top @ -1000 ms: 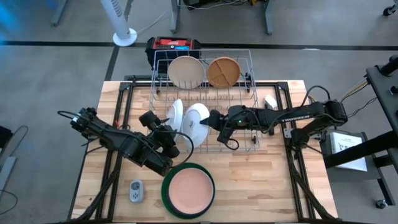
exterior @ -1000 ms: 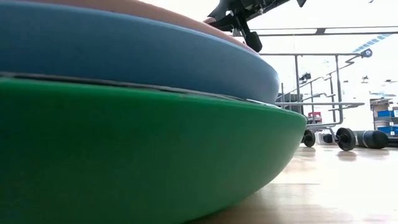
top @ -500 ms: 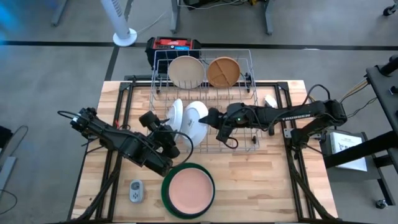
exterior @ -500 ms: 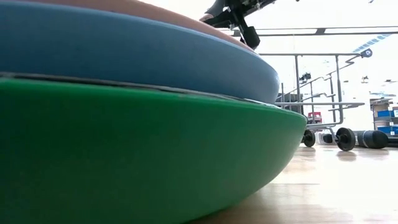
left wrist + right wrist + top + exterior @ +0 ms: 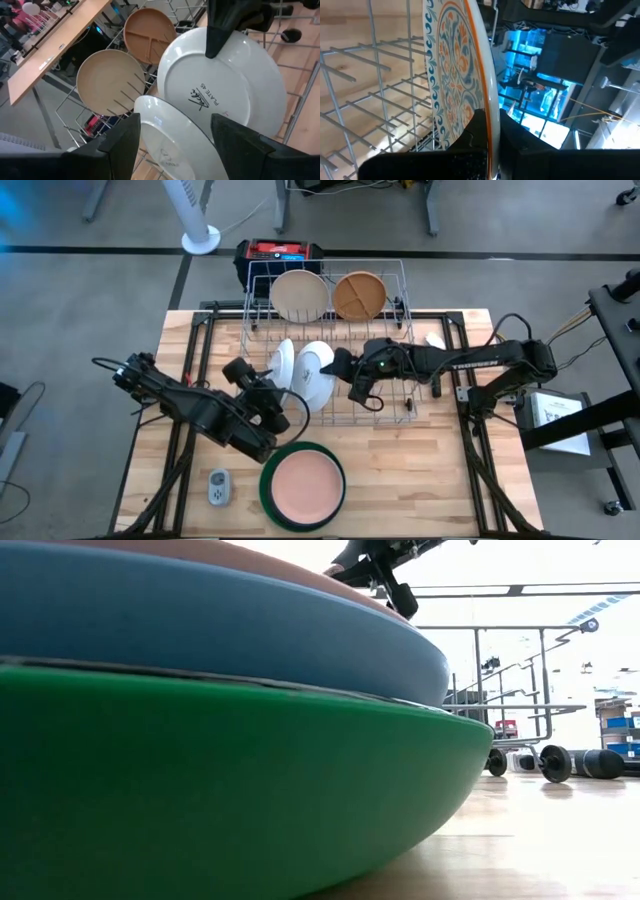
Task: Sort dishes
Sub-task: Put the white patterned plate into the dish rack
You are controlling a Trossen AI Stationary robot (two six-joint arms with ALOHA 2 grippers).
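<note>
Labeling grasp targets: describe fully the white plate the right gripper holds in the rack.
The plate is round and glossy, ceramic-looking. Its back is plain white, printed "PLATE 45"; its face has a blue-and-orange floral pattern with an orange rim. It stands on edge among the wire rack tines, beside another white plate. The right gripper pinches its rim.

Glossy white plate (image 5: 235,95); silver metal wire rack (image 5: 392,412); pale wood-grain table (image 5: 420,470); matt green plate (image 5: 200,790).
</note>
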